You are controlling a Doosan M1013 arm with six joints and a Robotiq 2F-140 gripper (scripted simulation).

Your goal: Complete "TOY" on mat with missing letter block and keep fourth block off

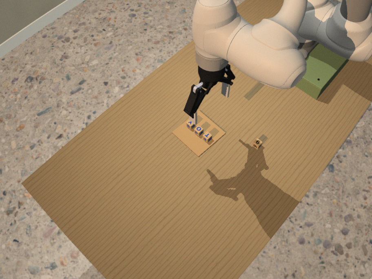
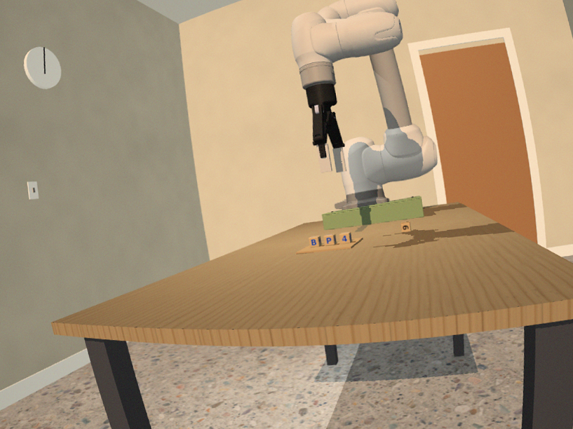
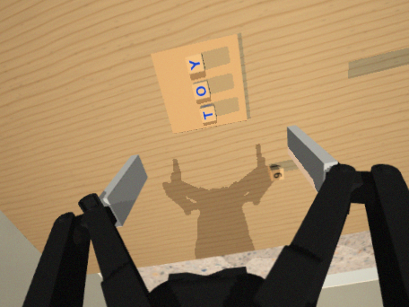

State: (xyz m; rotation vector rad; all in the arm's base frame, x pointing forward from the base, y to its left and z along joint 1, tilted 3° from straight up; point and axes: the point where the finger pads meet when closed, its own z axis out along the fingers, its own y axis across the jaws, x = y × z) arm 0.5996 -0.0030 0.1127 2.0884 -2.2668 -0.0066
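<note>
Wrist view: far below the spread, empty gripper (image 3: pixel 217 168), T, O and Y blocks (image 3: pixel 202 92) line the mat (image 3: pixel 175 81); the 9 block (image 3: pixel 275 172) lies off it, so the task looks finished.

Bright, sharp frames; hard arm shadow (image 1: pixel 252 186) on table (image 1: pixel 120 195).

3 close-set blocks (image 1: pixel 198 131) mid-mat (image 1: pixel 192 146), "9" block (image 1: pixel 257 143) well apart on the table (image 1: pixel 126 192).
</note>
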